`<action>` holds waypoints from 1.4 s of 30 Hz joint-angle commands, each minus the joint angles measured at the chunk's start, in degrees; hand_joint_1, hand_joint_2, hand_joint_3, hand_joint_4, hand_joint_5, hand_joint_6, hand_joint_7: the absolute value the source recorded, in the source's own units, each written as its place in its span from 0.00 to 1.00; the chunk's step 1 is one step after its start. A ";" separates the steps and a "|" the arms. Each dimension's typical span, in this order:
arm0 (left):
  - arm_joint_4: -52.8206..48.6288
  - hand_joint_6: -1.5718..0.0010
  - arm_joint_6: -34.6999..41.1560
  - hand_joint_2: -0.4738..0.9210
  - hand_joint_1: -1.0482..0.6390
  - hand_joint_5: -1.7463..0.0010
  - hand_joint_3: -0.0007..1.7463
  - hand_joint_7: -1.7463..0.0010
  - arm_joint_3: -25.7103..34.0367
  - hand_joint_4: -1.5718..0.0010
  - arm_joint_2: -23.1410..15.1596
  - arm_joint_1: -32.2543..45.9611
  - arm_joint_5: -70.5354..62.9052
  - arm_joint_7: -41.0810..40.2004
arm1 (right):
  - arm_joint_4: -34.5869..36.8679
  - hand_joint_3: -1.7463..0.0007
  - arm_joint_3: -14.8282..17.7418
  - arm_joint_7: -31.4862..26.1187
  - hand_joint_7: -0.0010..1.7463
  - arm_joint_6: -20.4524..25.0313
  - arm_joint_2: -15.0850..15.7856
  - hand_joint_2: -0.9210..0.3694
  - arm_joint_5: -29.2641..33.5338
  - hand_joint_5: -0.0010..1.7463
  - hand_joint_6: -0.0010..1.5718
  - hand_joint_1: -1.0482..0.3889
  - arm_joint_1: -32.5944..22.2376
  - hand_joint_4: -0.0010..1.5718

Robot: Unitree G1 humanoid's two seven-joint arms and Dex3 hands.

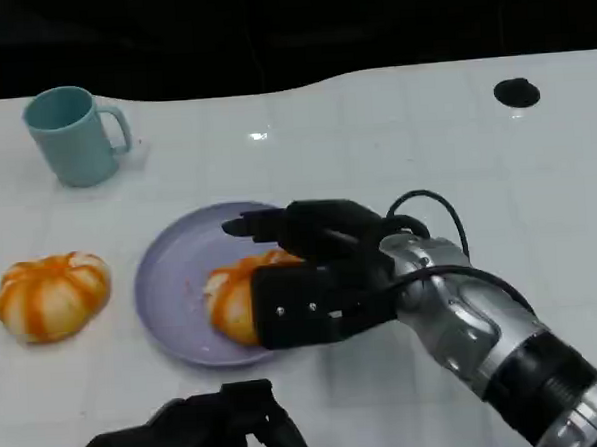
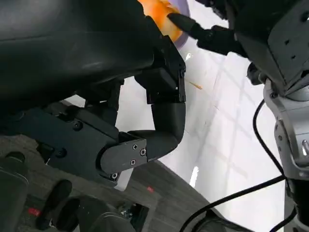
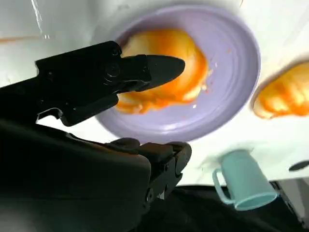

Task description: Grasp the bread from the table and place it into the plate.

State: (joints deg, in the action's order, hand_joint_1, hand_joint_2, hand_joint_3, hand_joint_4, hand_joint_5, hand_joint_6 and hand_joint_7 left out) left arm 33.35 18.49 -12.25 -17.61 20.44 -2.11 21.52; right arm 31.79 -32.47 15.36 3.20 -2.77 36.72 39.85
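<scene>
Bread [image 1: 230, 299] lies in plate [image 1: 172, 290] on counter [image 1: 375, 149]. Right robot hand [image 1: 311, 273] over it, fingers spread around the bread; releasing it. Left robot hand [image 1: 224, 428] at near edge, curled in, holding nothing. Second bread [image 1: 52, 294] left of plate, mug [image 1: 72, 135] behind.

The right hand [image 1: 311, 273] reached leftward from its silver forearm [image 1: 464, 315] with fingers spread apart, while the left hand [image 1: 224, 423] lay low with fingers curled in.
</scene>
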 commanded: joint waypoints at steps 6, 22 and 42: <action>0.76 0.63 -0.38 0.91 0.44 0.00 0.42 0.16 0.64 0.59 -0.34 1.02 0.17 -0.67 | -11.57 0.78 0.10 4.80 0.01 2.24 4.01 0.00 -0.68 0.12 0.10 0.17 -4.33 0.02; -1.54 0.63 -0.91 0.91 0.42 0.00 0.43 0.16 -0.13 0.60 -0.27 -1.65 -0.55 -0.78 | -32.47 0.84 7.68 4.05 0.05 -4.62 14.37 0.00 -7.82 0.27 0.21 0.26 -19.47 0.12; -2.42 0.62 -1.08 0.91 0.42 0.00 0.43 0.16 0.41 0.59 -0.40 -1.88 0.14 -0.69 | -45.19 0.30 23.24 -8.19 0.68 -19.46 18.25 0.39 -16.93 0.93 0.53 0.71 -43.96 0.51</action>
State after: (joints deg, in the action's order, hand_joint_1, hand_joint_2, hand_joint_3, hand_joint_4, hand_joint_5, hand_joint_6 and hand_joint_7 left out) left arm 31.01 17.86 -12.29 -17.43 18.51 -1.95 21.02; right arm -11.53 -11.50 7.58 -14.89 13.78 20.88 -1.78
